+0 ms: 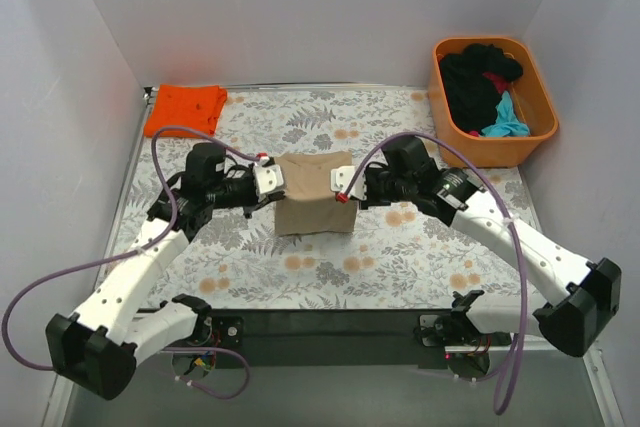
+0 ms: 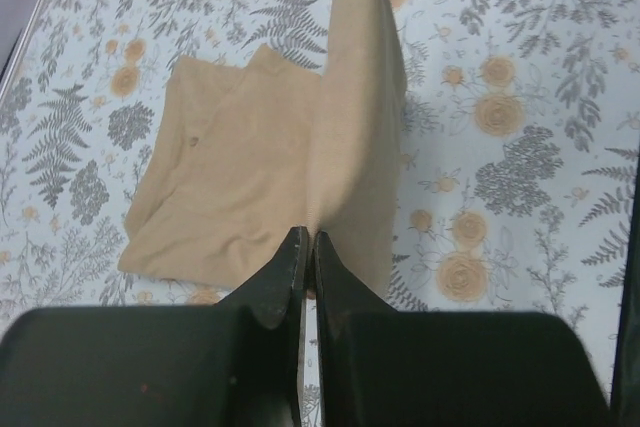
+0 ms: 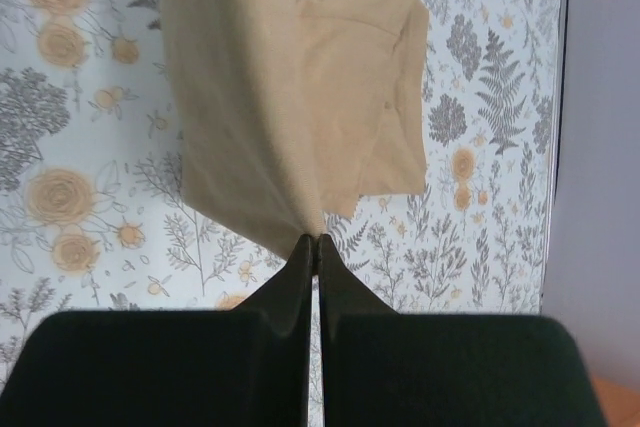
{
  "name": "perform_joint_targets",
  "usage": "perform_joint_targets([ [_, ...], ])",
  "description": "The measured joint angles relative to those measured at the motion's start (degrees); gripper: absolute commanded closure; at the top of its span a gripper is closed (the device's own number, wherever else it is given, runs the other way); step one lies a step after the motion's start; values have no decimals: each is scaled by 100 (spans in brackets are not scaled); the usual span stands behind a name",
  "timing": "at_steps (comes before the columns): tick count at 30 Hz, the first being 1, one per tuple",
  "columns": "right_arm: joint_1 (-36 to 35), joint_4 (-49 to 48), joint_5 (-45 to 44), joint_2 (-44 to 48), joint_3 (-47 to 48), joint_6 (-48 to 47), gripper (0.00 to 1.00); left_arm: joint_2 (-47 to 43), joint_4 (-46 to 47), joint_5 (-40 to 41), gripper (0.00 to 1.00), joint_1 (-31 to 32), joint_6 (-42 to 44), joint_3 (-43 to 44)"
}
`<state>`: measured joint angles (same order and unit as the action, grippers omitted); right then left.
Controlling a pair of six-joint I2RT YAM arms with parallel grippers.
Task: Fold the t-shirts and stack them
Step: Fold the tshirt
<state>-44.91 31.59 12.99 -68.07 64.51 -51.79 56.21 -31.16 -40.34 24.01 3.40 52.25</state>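
A tan t-shirt, partly folded, lies in the middle of the floral table. Its near part is lifted between the two arms. My left gripper is shut on the shirt's left edge; in the left wrist view the tan t-shirt rises from the closed fingertips. My right gripper is shut on the right edge, and the tan t-shirt hangs from its pinched fingertips. A folded orange t-shirt rests at the back left corner. Black, red and teal t-shirts are heaped in the tub.
The orange plastic tub stands at the back right corner. White walls close in the table on the left, back and right. The floral tablecloth covers the surface in front of the shirt.
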Motion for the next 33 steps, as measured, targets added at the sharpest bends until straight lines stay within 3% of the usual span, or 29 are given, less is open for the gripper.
perform_joint_targets([
  [10, 820, -339, 267, -1292, 647, -315, 99, 1755, 938, -22, 100, -820, -216, 540],
  [33, 1749, -911, 732, -4739, 2771, -494, 99, 5119, 2699, 205, 100, -1231, -514, 1735],
])
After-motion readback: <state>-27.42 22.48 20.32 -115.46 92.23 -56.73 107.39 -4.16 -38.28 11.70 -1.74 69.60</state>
